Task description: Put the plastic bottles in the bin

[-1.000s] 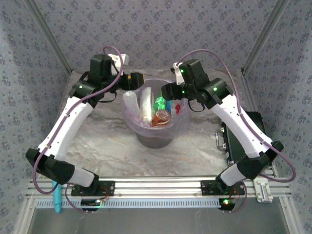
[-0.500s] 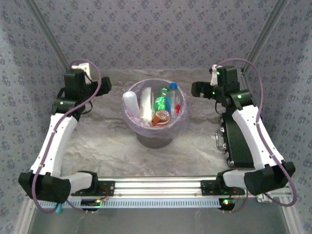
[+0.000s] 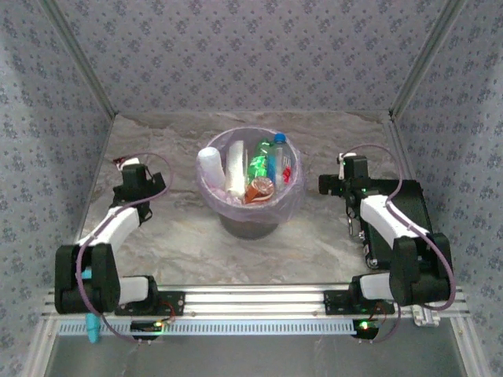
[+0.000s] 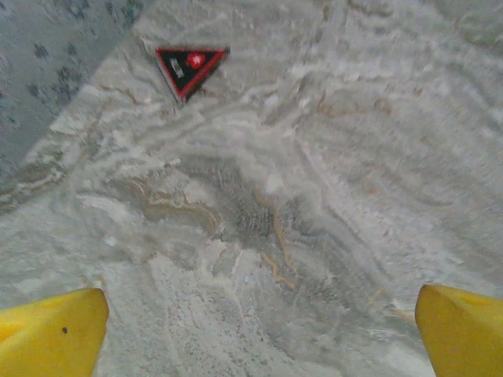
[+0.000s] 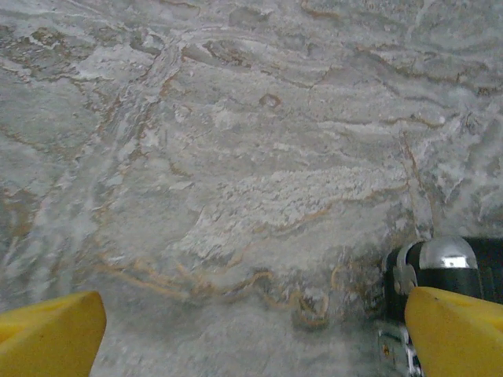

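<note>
Both arms had drawn back from over the large round bin lined with a translucent lavender bag [image 3: 292, 203] and folded down toward the side edges of the marbled grey surface [image 3: 189, 236]. We saw the left end effector [image 3: 152, 185] low near the left edge, its yellow fingers [image 4: 51, 334] spread wide with only bare surface between them. A small red-and-black triangle [image 4: 189, 67] lay ahead of it, well apart from the fingertips. The right end effector [image 3: 325, 184] sat low near the right edge, likewise spread wide and holding nothing, just beside a black case with a chrome fitting [image 5: 440, 258]. The bin stood at the middle of the surface, between the two arms. The small plastic bottles with red, blue, green and orange caps and labels [image 3: 255, 174] were packed inside it, some upright and some leaning.
</note>
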